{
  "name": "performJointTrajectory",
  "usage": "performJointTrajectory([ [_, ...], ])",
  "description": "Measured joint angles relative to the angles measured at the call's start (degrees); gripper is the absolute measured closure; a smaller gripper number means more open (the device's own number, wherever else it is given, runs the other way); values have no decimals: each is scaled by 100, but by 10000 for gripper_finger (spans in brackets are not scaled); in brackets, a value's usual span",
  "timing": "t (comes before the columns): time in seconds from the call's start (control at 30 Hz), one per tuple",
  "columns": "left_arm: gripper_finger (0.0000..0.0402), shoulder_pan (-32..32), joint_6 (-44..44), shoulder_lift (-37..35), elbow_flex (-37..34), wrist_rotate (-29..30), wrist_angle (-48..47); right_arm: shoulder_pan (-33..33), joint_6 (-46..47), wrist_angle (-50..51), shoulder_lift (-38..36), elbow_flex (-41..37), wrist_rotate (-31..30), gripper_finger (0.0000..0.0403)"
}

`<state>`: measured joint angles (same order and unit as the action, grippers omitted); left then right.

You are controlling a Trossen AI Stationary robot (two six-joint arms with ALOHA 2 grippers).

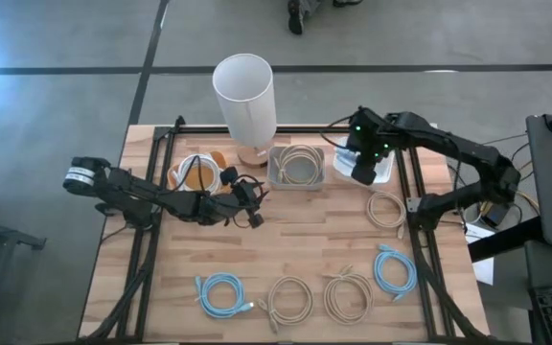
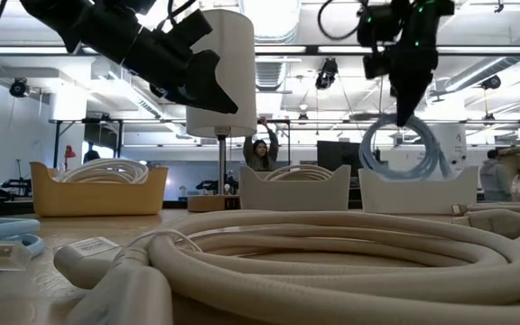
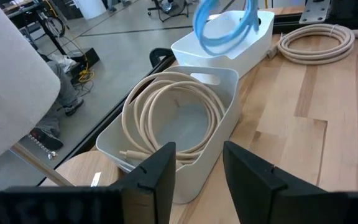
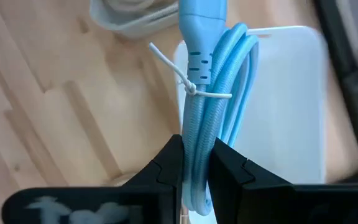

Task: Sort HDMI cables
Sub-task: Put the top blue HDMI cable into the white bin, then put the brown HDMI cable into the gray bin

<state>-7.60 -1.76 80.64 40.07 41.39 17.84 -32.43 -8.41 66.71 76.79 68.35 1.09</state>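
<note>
Overhead, right tool (image 4: 194, 163) clenched on light blue cable (image 4: 213, 81) above white tray (image 4: 291, 99).

Blue coiled cable (image 4: 211, 106) hanging pinched, five coils (image 1: 290, 297) on table

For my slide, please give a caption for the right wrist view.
The right gripper holds a coiled light blue cable above the white tray.
</note>
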Motion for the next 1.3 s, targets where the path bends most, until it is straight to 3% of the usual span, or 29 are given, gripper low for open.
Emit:
performJointTrajectory([
  [0.13, 261, 0, 0, 2, -2, 2, -127, -178, -635, -20, 263, -17, 239, 355],
  [0.6, 261, 0, -20, 4, -4, 4, -264, -769, -1333, -25, 1009, -34, 244, 353],
  [0.93, 261, 0, -17, 4, -4, 4, -261, -992, -1431, -88, 1169, -36, 176, 303],
  [1.1, 261, 4, -16, 4, -4, 3, -264, -1001, -1443, -145, 1151, -37, -281, 282],
  [1.3, 261, 9, 44, 4, -4, 4, -285, -993, -1208, -157, 1056, -38, -322, 271],
])
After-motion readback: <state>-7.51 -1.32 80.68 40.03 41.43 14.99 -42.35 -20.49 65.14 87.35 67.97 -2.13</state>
